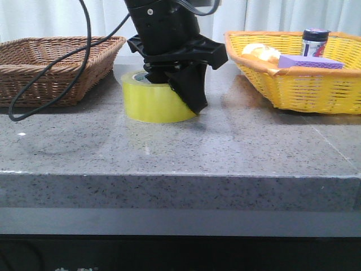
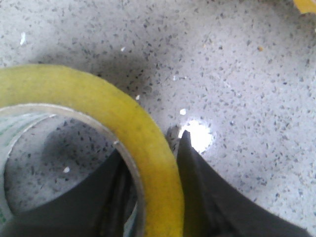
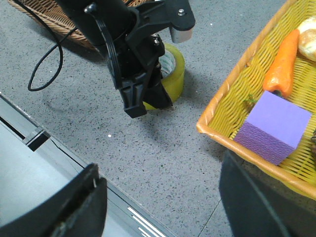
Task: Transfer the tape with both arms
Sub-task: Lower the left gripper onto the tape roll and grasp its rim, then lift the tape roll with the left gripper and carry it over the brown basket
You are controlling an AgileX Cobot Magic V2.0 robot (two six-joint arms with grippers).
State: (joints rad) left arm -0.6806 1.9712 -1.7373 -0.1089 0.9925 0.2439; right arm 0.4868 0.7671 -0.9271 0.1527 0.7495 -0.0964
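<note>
The tape (image 1: 152, 104) is a wide yellow roll lying flat on the grey stone table (image 1: 180, 152), between the two baskets. My left gripper (image 1: 175, 93) comes down on it from above. In the left wrist view one black finger (image 2: 98, 192) is inside the white core and the other finger (image 2: 207, 192) is against the outside of the yellow wall (image 2: 148, 143), so the left gripper (image 2: 153, 148) is closed on the wall. The right wrist view shows the tape (image 3: 176, 74) and the left gripper (image 3: 148, 94) from the side. My right gripper (image 3: 160, 165) is open and empty, above the table's front edge.
A brown wicker basket (image 1: 56, 62) stands at the back left, and a black cable (image 1: 34, 96) hangs from my left arm in front of it, above the table. A yellow basket (image 1: 304, 90) at the back right holds a purple sponge block (image 3: 274, 126), a carrot (image 3: 281, 64) and a bottle (image 1: 315, 42).
</note>
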